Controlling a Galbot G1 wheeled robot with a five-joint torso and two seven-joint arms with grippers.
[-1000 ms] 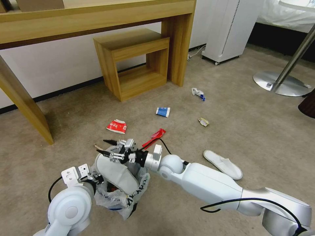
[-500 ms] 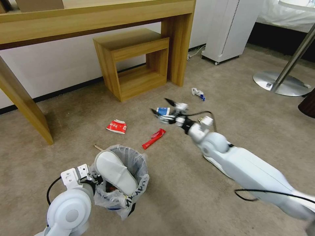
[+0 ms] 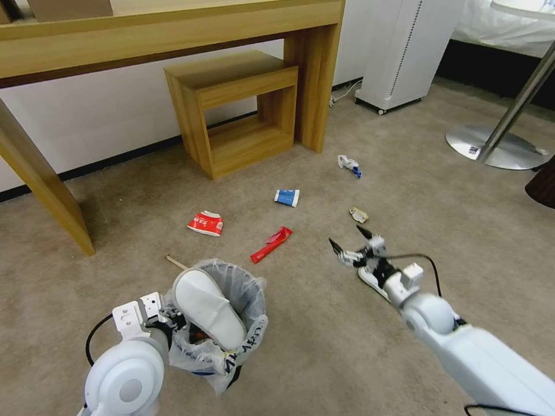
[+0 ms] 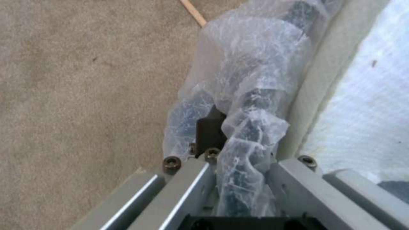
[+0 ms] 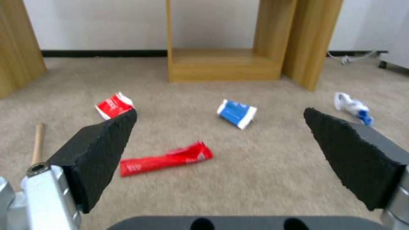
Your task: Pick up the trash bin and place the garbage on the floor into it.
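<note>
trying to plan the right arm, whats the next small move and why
Probably lower the right gripper onto the second white slipper lying just beneath its wrist. Its jaws stand wide open and hold nothing, one slipper already sits in the trash bin, which the left gripper grips by the rim, and this slipper looks like the nearest piece left on the floor.

White glossy arms with rounded silver-grey joints and looping black cables; the right gripper carries black wedge-shaped, rough-textured pads on screwed metal brackets.
</note>
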